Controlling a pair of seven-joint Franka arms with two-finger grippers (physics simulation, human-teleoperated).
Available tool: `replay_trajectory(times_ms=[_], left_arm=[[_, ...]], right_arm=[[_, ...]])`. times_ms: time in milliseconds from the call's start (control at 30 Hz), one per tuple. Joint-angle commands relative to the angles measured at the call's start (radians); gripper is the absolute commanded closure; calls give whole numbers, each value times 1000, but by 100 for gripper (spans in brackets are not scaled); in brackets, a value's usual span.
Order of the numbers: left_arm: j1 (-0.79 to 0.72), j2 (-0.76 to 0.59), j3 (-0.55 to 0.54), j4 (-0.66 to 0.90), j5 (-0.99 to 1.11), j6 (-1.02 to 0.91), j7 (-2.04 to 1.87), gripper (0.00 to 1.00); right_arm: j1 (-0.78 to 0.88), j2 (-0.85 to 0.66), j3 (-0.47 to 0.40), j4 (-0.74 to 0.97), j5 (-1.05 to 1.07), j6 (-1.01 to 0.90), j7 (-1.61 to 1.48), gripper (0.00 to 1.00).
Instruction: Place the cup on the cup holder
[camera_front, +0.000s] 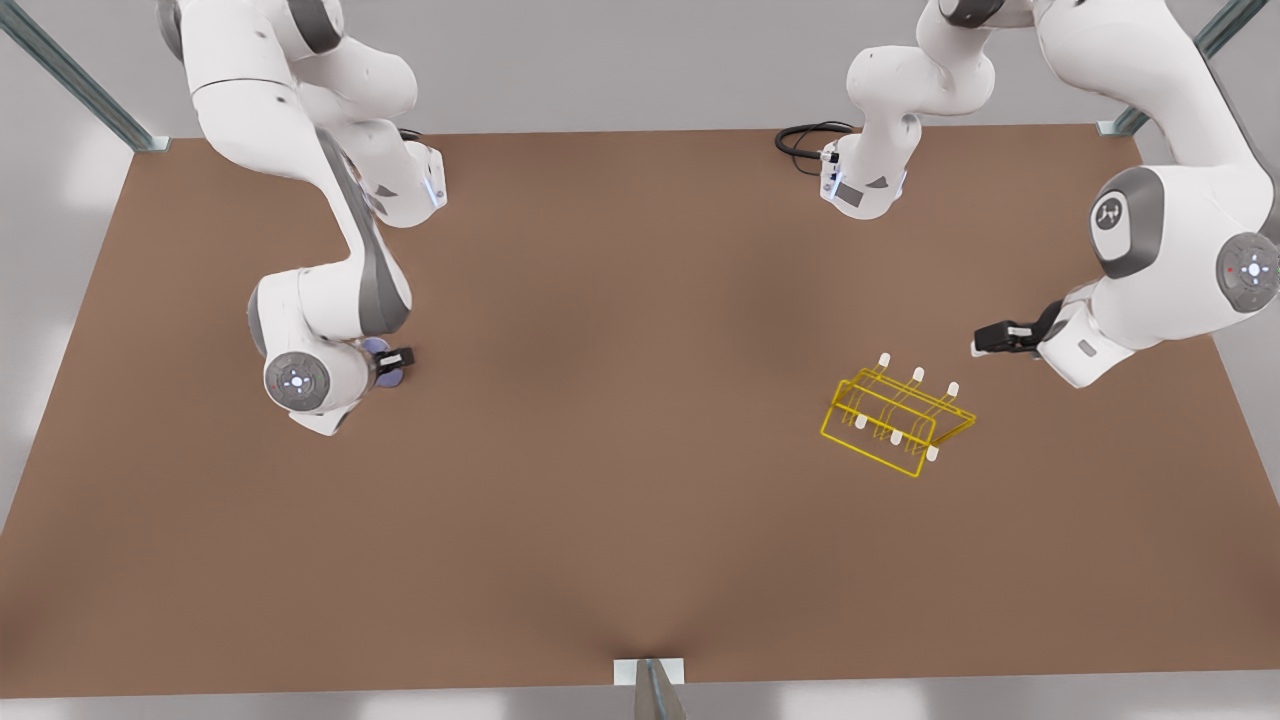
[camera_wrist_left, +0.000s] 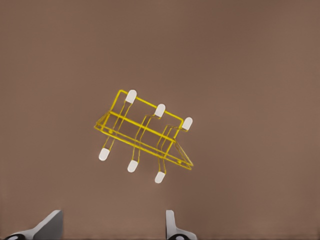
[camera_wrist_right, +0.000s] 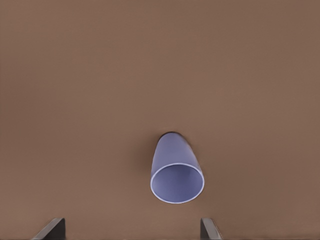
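The pale lavender-blue cup (camera_wrist_right: 176, 170) stands upright on the brown table, its open mouth facing up. In the front view the cup (camera_front: 390, 378) sits at the left, partly covered by my right gripper (camera_front: 397, 357), which hovers over it. The right gripper (camera_wrist_right: 131, 229) is open, and the cup lies just ahead of its fingertips (camera_wrist_right: 52, 227). The yellow wire cup holder (camera_front: 895, 425) with white-tipped pegs rests at the front view's right. My left gripper (camera_front: 985, 340) hangs just beyond the cup holder (camera_wrist_left: 142, 135). That left gripper (camera_wrist_left: 111, 227) is open and holds nothing.
A black cable (camera_front: 805, 138) loops at the back of the table (camera_front: 620, 500) near an arm base. Metal frame posts stand at the back corners (camera_front: 130, 130) and at the middle of the front edge (camera_front: 650, 680). Bare brown surface lies between cup and holder.
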Motion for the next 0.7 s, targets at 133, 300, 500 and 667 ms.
replay_trajectory(times_ms=[133, 300, 500, 667], left_arm=[[2, 7, 0, 0, 0, -40, 4, 0], [5, 14, 0, 0, 2, -43, -1, 0], [4, 14, 0, 0, 0, -61, -2, 0], [5, 14, 0, 0, 0, -61, -2, 0]], right_arm=[[-15, -42, 1, -233, -2, 418, 65, 0], [-38, -185, -4, -409, -1, 486, 51, 0], [-38, -183, -7, -529, -2, 731, 74, 0], [-38, -183, -7, -558, -1, 721, 77, 0]])
